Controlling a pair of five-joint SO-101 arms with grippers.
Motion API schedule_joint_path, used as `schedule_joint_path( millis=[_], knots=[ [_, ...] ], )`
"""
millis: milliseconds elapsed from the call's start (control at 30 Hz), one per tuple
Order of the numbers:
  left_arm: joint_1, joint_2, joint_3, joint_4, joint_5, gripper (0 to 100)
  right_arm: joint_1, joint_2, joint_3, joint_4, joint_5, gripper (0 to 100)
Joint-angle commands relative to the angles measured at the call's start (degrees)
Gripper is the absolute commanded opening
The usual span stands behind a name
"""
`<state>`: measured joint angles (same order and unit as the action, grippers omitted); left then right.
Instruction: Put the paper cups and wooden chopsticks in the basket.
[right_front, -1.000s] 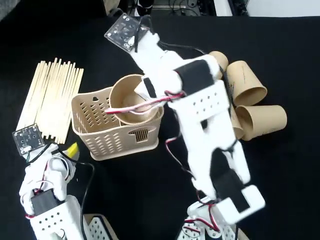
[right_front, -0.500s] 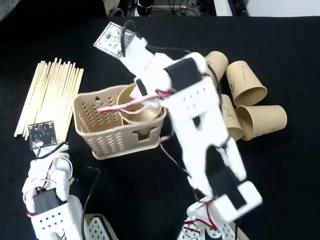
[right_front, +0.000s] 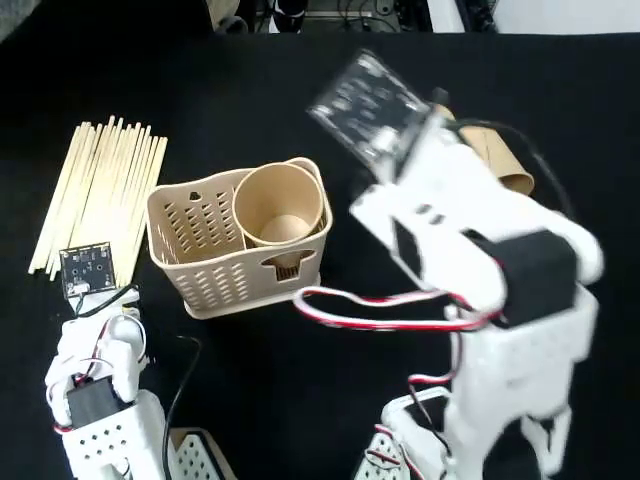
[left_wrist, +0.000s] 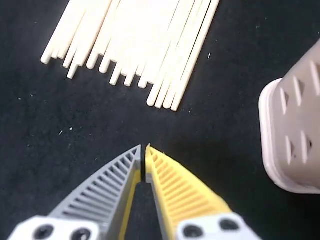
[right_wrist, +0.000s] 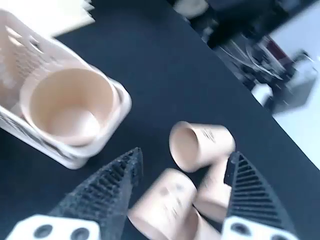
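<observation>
1. Beige perforated plastic basket (right_front: 200, 262) stands upright on the black table (right_front: 250, 90), near the middle of the high view.
2. One brown paper cup (right_front: 280, 205) sits mouth up inside the basket, at the end on the right arm's side.
3. Bundle of pale wooden chopsticks (right_front: 100, 195) lies flat on the table just beside the basket, on the left arm's side, none of them in it.
4. Left pincer (left_wrist: 144, 149): grey and yellow fingers closed tip to tip, nothing between them. It sits over bare table, near the chopstick ends but not touching them.
5. Right pincer (right_wrist: 184, 156): black fingers spread wide, nothing held. It hovers above a cluster of loose paper cups (right_wrist: 200, 145) lying on their sides on the table, apart from the basket.
6. High view: the right arm covers most of that cluster; part of one cup shows past it.
</observation>
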<state>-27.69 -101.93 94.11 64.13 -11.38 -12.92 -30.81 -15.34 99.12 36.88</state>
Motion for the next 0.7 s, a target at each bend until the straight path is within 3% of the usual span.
schedule_joint_path(
  millis=[0, 133, 267, 433, 667],
  knots=[
    [0.7, -0.5, -0.1, -0.1, -0.4, 3, 7.4, -5.2, 12.4, 0.2, 9.6, 27.2],
    [0.8, -0.5, 0.5, -0.4, -0.4, 3, 16.9, -10.9, 29.8, -8.8, 17.5, 27.3],
    [0.8, -0.5, 2.7, -4.0, -0.4, 3, 25.8, -15.2, 49.6, -26.5, 27.0, 27.3],
    [0.8, -0.5, 3.2, -4.9, -0.4, 3, 26.5, -19.0, 72.5, -43.2, 36.8, 32.0],
    [0.8, -0.5, 3.2, -4.9, -0.4, 3, 26.3, -30.2, 93.1, -57.7, 49.5, 32.5]
  ],
)
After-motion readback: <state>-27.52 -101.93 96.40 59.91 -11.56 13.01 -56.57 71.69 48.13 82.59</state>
